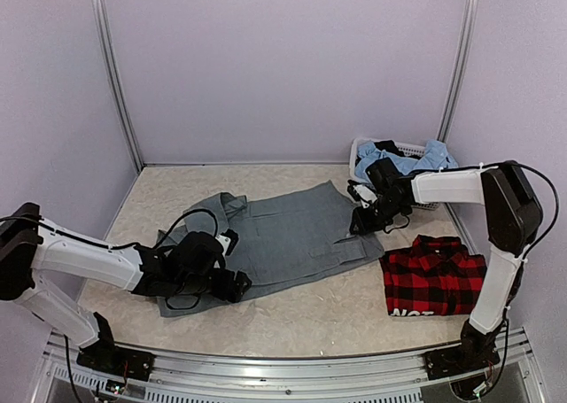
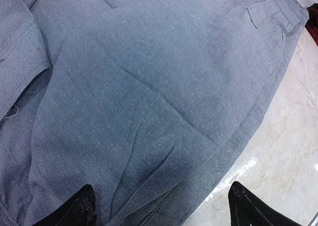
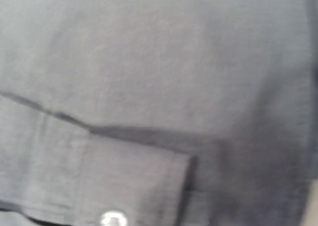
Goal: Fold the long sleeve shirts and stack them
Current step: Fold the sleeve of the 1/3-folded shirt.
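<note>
Grey shirt [image 1: 292, 235], frame centre: likely soft, limp, light; take hold at hem or cuff edge. Left pincer [image 2: 164, 208] spread wide, empty. Right pincer [image 1: 363, 219]: cannot tell.

Obs.: grey shirt [image 1: 283, 235] is woven cloth, matt, with fine slubbed grain and soft creases. The cuff button [image 3: 113, 219] on the grey shirt is glossy; material unclear.
The table [image 2: 293, 151] beside the grey shirt's hem is smooth, glossy, marbled cream.
The plaid shirt [image 1: 431, 275], right of the grey shirt, is matt, soft-looking cloth.
The basket [image 1: 412, 147], beyond the grey shirt's right corner, is white plastic lattice.
The rail [image 1: 266, 374], nearer than the grey shirt, is brushed metal.
</note>
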`<state>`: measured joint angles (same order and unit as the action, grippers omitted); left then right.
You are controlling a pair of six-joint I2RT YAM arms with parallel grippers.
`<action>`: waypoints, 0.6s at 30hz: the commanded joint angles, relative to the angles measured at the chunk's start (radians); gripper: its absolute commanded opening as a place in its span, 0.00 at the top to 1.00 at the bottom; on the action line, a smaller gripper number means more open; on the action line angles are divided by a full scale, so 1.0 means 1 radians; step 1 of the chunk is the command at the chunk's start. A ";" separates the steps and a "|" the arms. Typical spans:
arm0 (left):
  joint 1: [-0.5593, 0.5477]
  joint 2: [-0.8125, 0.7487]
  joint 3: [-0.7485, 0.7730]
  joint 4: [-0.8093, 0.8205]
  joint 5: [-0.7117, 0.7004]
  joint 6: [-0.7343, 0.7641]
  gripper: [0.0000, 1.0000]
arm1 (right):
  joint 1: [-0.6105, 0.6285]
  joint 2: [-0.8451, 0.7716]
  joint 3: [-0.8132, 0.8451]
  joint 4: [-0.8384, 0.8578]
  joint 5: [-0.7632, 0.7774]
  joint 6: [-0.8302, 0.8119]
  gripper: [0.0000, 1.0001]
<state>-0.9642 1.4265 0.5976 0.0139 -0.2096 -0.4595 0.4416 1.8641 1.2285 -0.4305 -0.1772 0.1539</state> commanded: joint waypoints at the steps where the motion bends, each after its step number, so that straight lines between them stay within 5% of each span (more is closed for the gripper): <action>1: -0.037 0.066 -0.008 -0.011 -0.091 -0.071 0.13 | -0.011 -0.041 0.007 -0.029 0.124 0.000 0.64; 7: -0.062 0.106 -0.017 -0.011 -0.113 -0.117 0.12 | -0.011 -0.129 -0.132 0.013 0.127 0.019 0.51; 18: -0.042 0.129 -0.016 -0.095 -0.040 -0.150 0.11 | -0.011 -0.092 -0.246 0.101 0.045 0.055 0.52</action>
<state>-1.0172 1.5333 0.5907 0.0059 -0.2962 -0.5816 0.4416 1.7618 1.0103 -0.3775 -0.0967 0.1864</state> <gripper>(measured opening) 0.886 0.488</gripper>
